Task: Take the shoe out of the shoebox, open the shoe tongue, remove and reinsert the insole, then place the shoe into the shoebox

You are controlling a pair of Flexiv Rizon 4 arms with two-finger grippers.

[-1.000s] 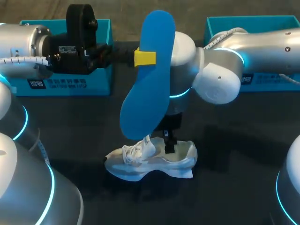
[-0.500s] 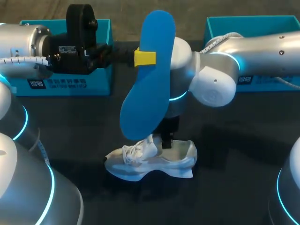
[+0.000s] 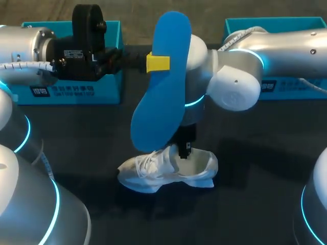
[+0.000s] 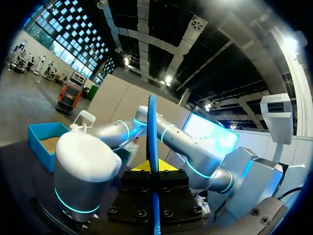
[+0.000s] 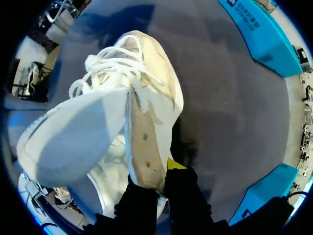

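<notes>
Now, the left hand (image 3: 158, 63) clamps the blue insole (image 3: 161, 97) at mid-length, upright. It's thin, light foam and likely to flex. The right hand (image 5: 164, 180) pinches the white shoe (image 5: 122, 112) by its soft side wall, directly beneath it on the desk (image 3: 255, 153), probably the steadiest hold.

Dark table (image 3: 265, 153); left teal box (image 3: 76, 92), right teal box (image 3: 291, 91) at far edge; white shoe (image 3: 168, 173) mid-table.

Head view overlooks the table (image 3: 265, 163); right wrist view shares its shoe (image 3: 153, 176)
</notes>
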